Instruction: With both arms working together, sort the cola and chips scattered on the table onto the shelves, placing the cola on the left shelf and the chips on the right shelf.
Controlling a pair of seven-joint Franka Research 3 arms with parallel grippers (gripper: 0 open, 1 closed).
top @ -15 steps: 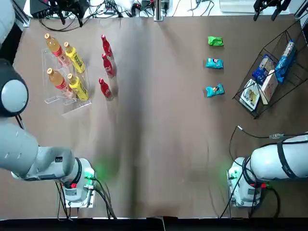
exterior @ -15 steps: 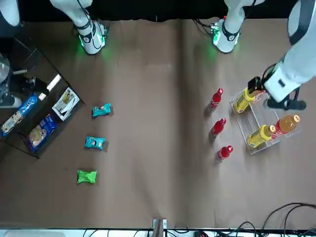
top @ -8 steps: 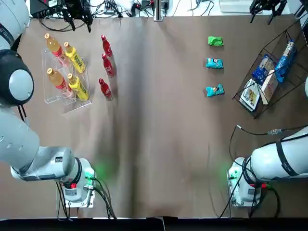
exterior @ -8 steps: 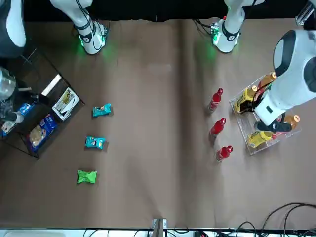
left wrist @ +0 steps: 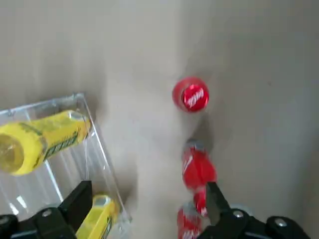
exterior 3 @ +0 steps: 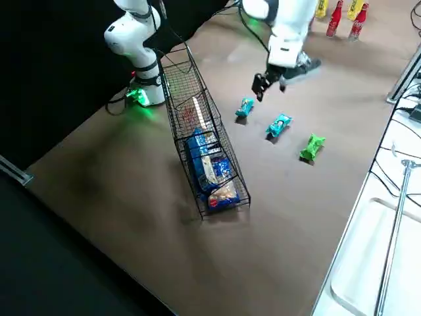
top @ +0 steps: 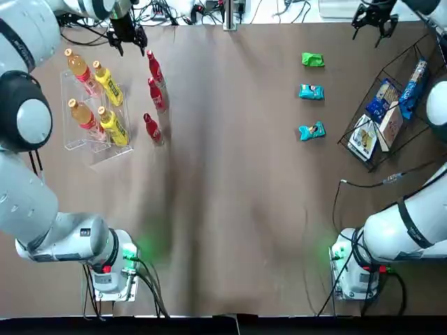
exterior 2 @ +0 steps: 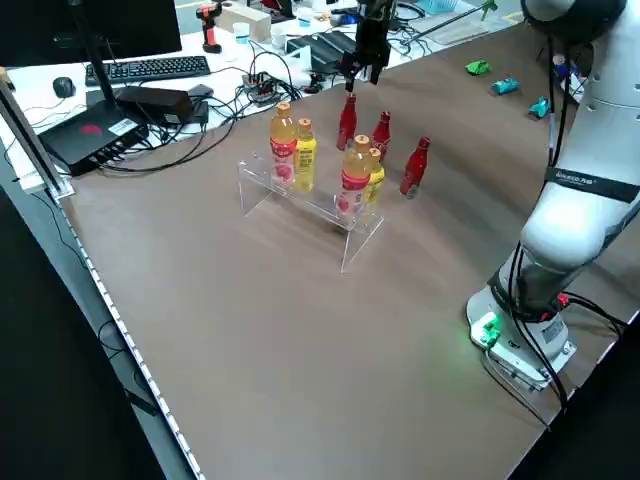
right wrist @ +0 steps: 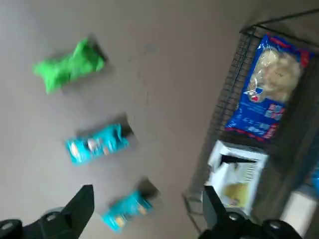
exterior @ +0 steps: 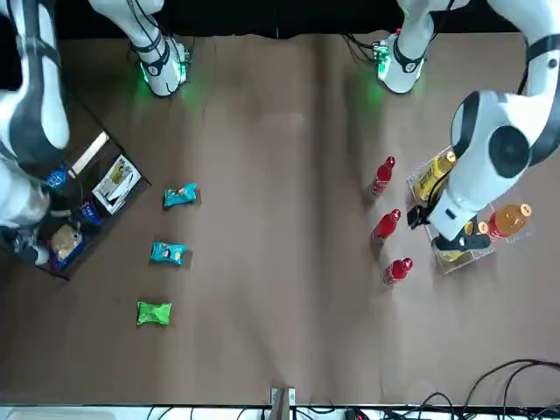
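Because all the cola and chips remain on the surface (top: 223, 230), the step in hand is judged to be the approach to the first pick. Nearest the robot, a cable (top: 334, 209) loops beside the right arm's base; keep it free of the arm's travel. Farther out, the left shelf, a clear rack (exterior 2: 310, 208), carries yellow bottles (top: 115, 129) and orange-capped bottles (top: 87, 118); the right shelf, a black wire rack (exterior 3: 187, 85), carries larger packages (exterior 3: 200, 158). These items limit the placing room. Between the racks, three cola bottles (near (top: 152, 130), middle (top: 157, 95), far (top: 155, 68)) stand upright in a row beside the left shelf. Two teal packets (top: 311, 131) (top: 311, 92) lie nearer than the green packet (top: 313, 60). At the far side, the left gripper (left wrist: 149, 186) is above the surface near the far bottle, jaws wide apart, holding nothing. The right gripper (right wrist: 149, 189) is raised beyond the packets toward the right shelf, jaws likewise wide and unloaded. Next, align each with one item, lower and close; avoid tipping adjacent bottles.
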